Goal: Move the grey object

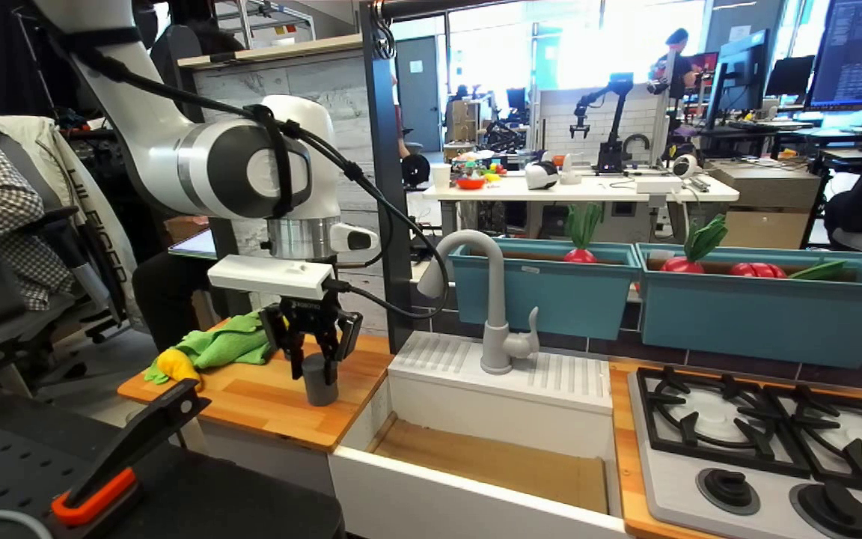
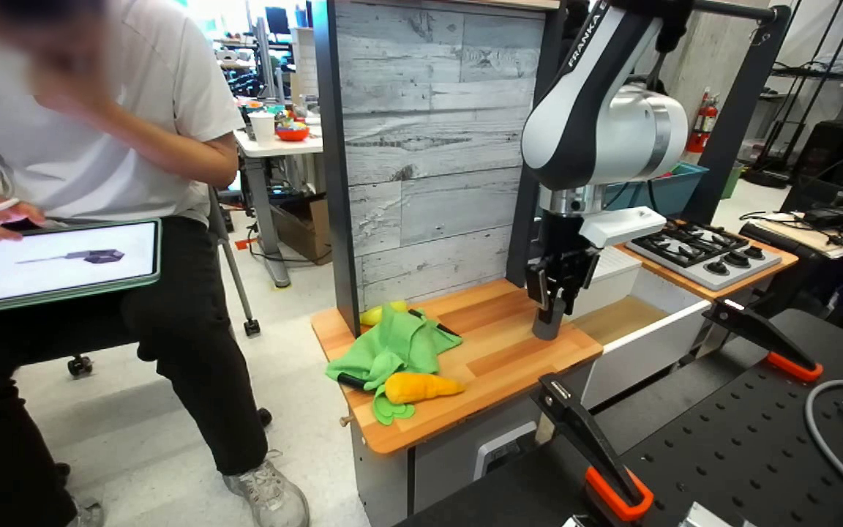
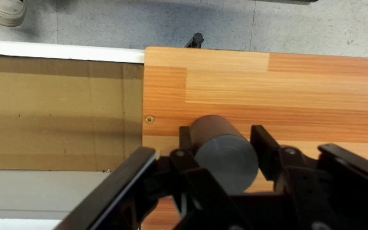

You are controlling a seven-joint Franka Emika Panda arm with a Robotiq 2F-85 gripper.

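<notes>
The grey object (image 1: 320,380) is a small dark grey cylinder that looks upright on the wooden counter (image 1: 266,400), near the sink side. It also shows in an exterior view (image 2: 547,323) and in the wrist view (image 3: 227,159). My gripper (image 1: 315,370) points down with its fingers on either side of the cylinder; it also shows in an exterior view (image 2: 555,307) and in the wrist view (image 3: 220,137). The left finger in the wrist view looks close to or touching the cylinder; a narrow gap shows at the right finger. Part of the cylinder's near rim is hidden by the gripper.
A green cloth (image 2: 399,344) and a yellow-orange carrot-like toy (image 2: 418,386) lie at the counter's other end. A sink basin (image 1: 491,457) with a grey faucet (image 1: 497,299) borders the counter. A grey-white panel (image 2: 436,146) stands behind. A stove (image 1: 775,442) lies beyond the sink.
</notes>
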